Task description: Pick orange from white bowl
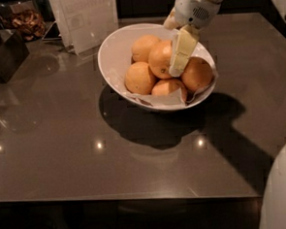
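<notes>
The orange [158, 61] was round and smooth, lying on top among four other oranges [140, 78] in the white bowl [111, 57]. The glossy bowl, lined with paper [157, 100], stood near the far edge of the tabletop [62, 150]. The gripper [177, 68] was at the orange's right side.

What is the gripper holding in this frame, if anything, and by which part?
Nothing. The gripper is down in the white bowl, against the right side of the topmost orange, but it is open and does not grip that fruit.
</notes>
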Tool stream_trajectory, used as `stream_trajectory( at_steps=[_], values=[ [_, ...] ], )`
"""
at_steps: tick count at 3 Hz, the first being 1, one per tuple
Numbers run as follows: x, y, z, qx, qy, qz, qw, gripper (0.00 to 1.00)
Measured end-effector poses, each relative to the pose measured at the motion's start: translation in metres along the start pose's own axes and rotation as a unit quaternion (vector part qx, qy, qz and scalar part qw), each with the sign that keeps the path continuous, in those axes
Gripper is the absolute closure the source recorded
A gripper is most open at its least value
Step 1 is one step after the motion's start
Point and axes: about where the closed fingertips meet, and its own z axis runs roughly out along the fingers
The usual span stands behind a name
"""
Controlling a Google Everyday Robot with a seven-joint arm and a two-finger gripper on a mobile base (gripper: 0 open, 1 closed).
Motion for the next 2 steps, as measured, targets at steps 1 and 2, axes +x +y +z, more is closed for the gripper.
stream_trajectory(
  at_steps=[1, 2],
  values=[
    [0.0055, 0.0016, 0.0256, -0.030, -0.032, 0.017, 0.9989, 0.00],
    [0.0074, 0.0020, 0.0337, -0.042, -0.042, 0.024, 0.9980, 0.00]
  ],
)
